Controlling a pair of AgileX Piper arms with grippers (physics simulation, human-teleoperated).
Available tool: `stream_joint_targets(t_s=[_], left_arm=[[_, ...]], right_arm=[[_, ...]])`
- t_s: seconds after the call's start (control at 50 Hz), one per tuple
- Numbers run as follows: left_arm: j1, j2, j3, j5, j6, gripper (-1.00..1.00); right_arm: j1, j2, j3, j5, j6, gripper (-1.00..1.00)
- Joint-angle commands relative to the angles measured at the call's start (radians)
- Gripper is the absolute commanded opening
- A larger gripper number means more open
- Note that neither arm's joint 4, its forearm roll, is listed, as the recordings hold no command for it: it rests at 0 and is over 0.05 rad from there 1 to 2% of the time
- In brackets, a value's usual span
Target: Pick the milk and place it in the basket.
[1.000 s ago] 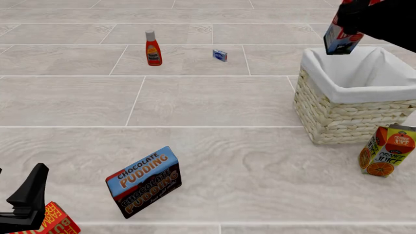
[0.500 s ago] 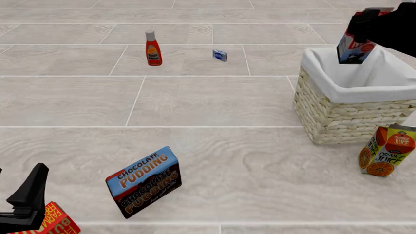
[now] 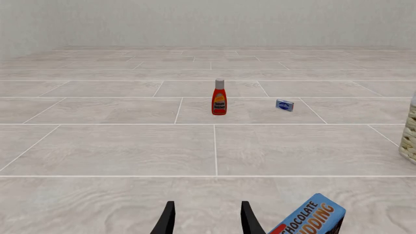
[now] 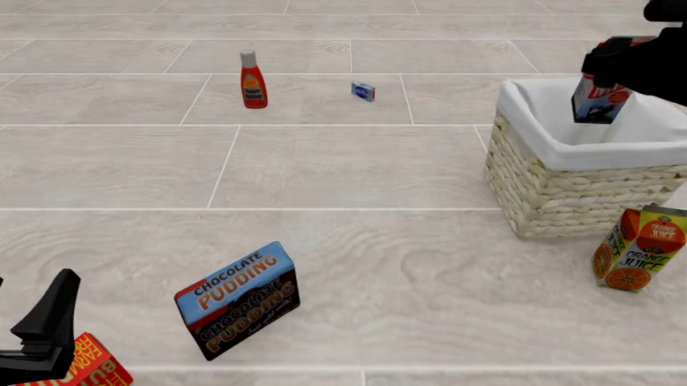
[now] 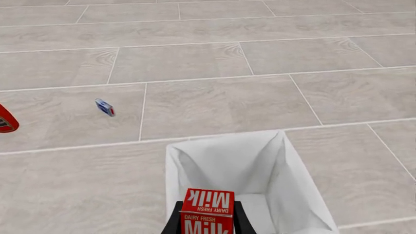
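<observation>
Left tool (image 3: pixel 205 219): two dark fingers (image 3: pixel 167 220) in the foreground, set apart, nothing between them. Chocolate pudding box (image 3: pixel 311 218) turned at an angle, just beside the fingers. Further out on the floor (image 3: pixel 117 148), a red ketchup bottle (image 3: pixel 219 97) stands upright; a small blue packet (image 3: pixel 285 105) lies near it. Woven basket (image 3: pixel 409 136) cut off by the frame border.

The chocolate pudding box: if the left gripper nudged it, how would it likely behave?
The chocolate pudding box rests flat, turned at an angle, so it would probably slide or turn a little. Its flat cardboard-like faces suggest it is stiff, fairly light, and would slide rather than roll.
</observation>
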Motion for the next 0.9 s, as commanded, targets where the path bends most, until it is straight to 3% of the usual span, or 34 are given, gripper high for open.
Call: stream_joint_targets(t_s=[0.02,0.9], left_arm=[[0.000,0.000,0.000,0.000,0.000,1.00],[0.000,0.000,0.000,0.000,0.000,1.00]], right_arm=[[-0.011,0.050,-0.043,-0.006,0.010,-1.00],[-0.049,0.261,-0.097,-0.049,0.024,-1.00]])
